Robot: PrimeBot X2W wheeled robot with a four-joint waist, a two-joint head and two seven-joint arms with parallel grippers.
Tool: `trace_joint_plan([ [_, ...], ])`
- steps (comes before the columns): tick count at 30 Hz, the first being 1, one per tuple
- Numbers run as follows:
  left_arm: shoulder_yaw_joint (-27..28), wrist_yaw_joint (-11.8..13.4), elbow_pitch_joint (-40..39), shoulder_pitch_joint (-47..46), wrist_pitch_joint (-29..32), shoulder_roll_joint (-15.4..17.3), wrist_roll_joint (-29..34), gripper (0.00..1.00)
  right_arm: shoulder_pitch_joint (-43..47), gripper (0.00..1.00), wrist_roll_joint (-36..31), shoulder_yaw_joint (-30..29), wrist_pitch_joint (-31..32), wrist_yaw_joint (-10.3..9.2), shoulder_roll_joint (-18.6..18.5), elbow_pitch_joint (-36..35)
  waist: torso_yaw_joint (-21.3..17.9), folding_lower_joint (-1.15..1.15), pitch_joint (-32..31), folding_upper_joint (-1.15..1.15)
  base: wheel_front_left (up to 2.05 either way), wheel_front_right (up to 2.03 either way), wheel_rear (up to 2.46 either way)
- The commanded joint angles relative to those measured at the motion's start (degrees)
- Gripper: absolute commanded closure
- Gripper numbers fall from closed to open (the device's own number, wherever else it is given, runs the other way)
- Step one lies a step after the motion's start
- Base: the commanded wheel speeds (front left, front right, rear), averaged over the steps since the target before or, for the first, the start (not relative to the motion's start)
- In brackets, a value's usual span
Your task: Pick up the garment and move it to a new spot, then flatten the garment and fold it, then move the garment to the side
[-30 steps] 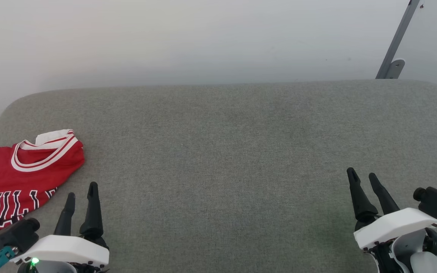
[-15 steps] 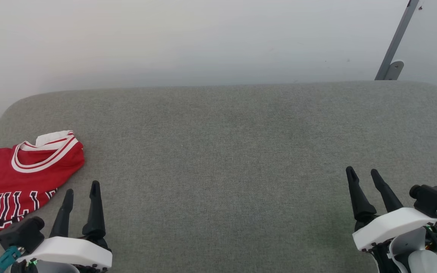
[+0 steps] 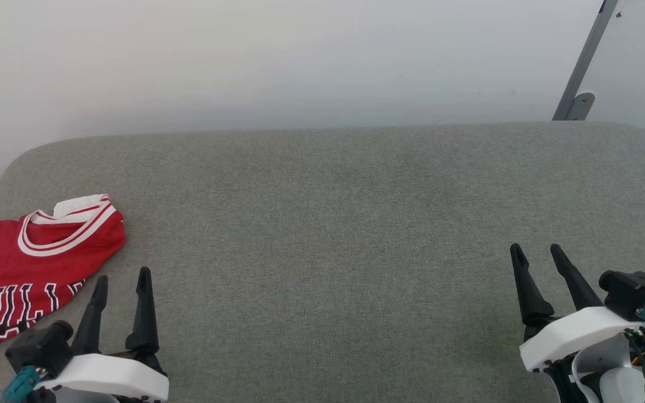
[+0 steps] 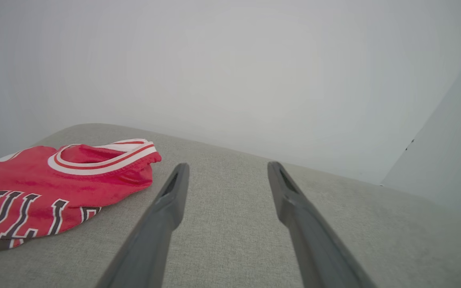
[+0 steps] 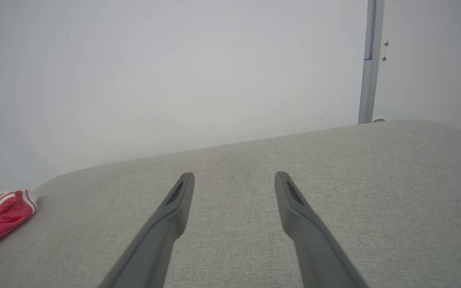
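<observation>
While the red BULLS jersey (image 3: 26, 263) lies rumpled at the left edge of the grey upholstered surface (image 3: 328, 224), just beside the left gripper (image 3: 122, 275), both grippers are empty with fingers spread. The right gripper (image 3: 536, 247) is well apart from it. Judgement: the jersey is light, limp and slick and will sag and slide. The best hold is the striped neck trim (image 3: 70, 238), which looks thicker and slightly raised.

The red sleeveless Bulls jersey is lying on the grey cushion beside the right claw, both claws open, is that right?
No. The head view shows the red sleeveless jersey beside the left claw, not the right claw. Both claws are open.
</observation>
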Motion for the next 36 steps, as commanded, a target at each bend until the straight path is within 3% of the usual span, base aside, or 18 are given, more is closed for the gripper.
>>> trace_joint_plan([
  [1, -0.2, 0.1, -0.5, 0.1, -0.4, 0.4, 1.5, 0.0, 0.0, 0.0, -1.0, 0.2, -0.5, 0.02, -0.2, -0.4, 0.0, 0.0, 0.0, 0.0, 0.0, 0.0, 0.0],
  [26, -2.4, 0.4, -0.6, 1.0, -3.2, 3.2, 9.8, 0.0, 0.3, 0.0, -11.5, 0.7, -1.9, 0.01, -0.1, -1.8, 0.2, 0.0, -1.0, 0.0, 0.0, 0.0, 0.0],
  [36, 0.9, 2.2, 0.0, 1.2, -2.8, 3.8, 6.9, 0.0, -1.8, 0.0, -9.8, 5.2, -1.6, 0.01, -0.6, -0.7, 3.7, 0.0, -1.6, 0.0, 0.0, 0.0, 0.0],
])
